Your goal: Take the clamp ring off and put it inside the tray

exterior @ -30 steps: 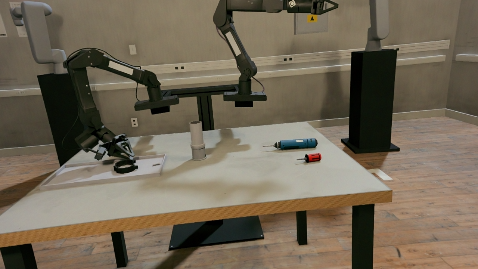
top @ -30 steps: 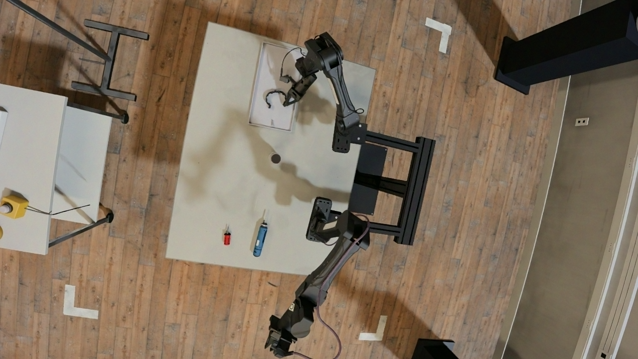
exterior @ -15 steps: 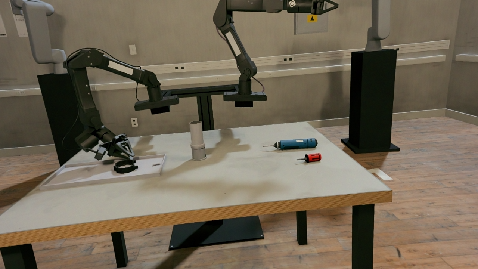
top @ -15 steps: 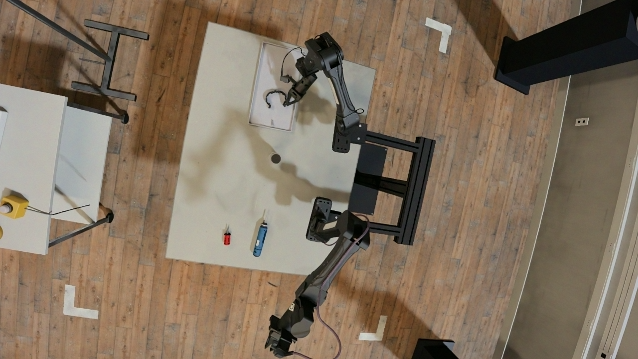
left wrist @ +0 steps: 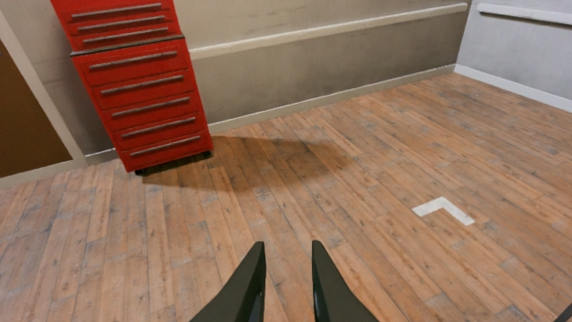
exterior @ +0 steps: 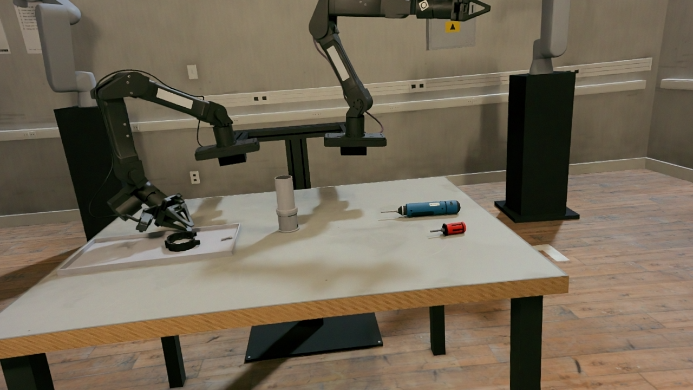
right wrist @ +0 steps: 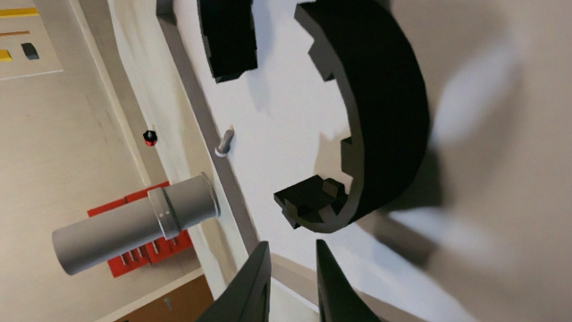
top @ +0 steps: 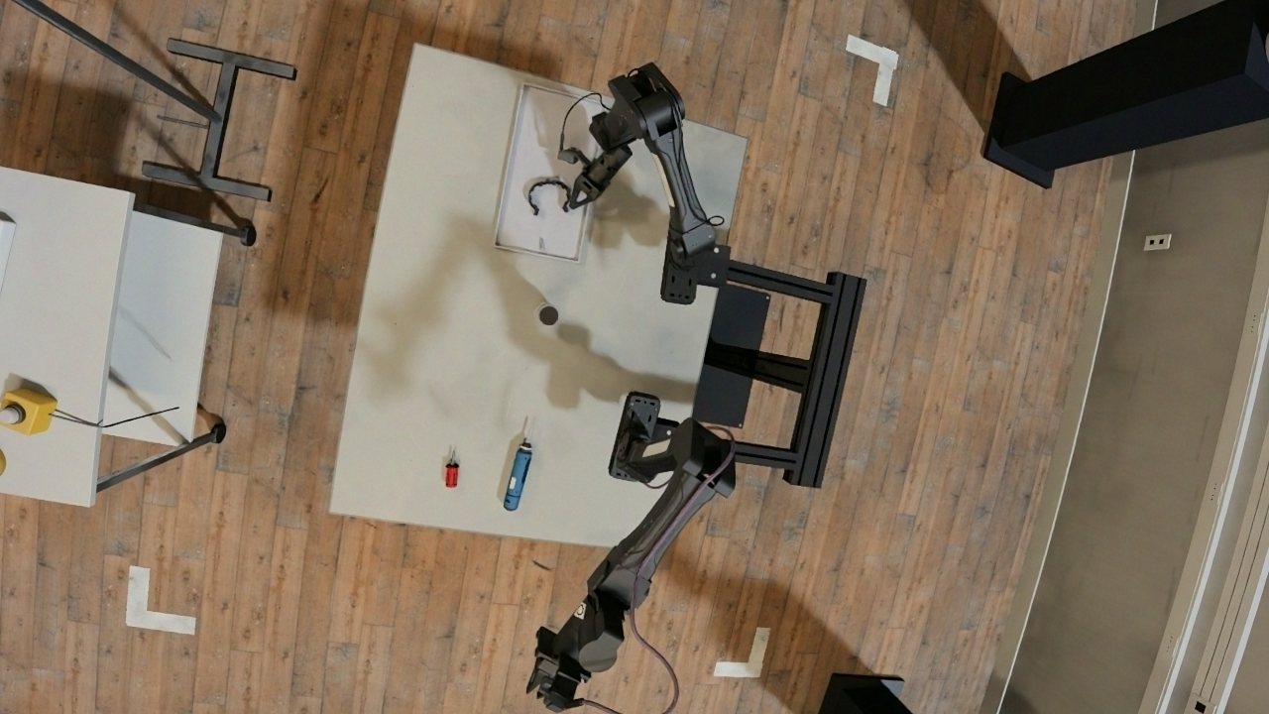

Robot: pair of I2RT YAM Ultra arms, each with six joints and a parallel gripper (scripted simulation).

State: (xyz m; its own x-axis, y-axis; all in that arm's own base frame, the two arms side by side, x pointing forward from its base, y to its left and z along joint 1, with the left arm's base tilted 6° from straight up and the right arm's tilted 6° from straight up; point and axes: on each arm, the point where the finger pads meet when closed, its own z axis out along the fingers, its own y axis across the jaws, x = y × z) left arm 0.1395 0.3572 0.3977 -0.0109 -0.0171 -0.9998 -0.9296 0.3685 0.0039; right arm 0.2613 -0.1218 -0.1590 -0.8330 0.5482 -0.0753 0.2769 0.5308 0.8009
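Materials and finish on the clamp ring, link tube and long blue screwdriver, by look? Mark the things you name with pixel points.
Clamp ring [top: 537,185] [exterior: 180,241] [right wrist: 384,112]: probably matte black plastic; dull, even surface, though coated metal is possible.
Link tube [exterior: 285,192] [right wrist: 107,234]: smooth satin grey, plastic or painted metal; soft shading, no seams.
Blue screwdriver [top: 518,476] [exterior: 430,208]: handle likely moulded plastic, even colour with dark end; shaft presumably metal, thin and grey.
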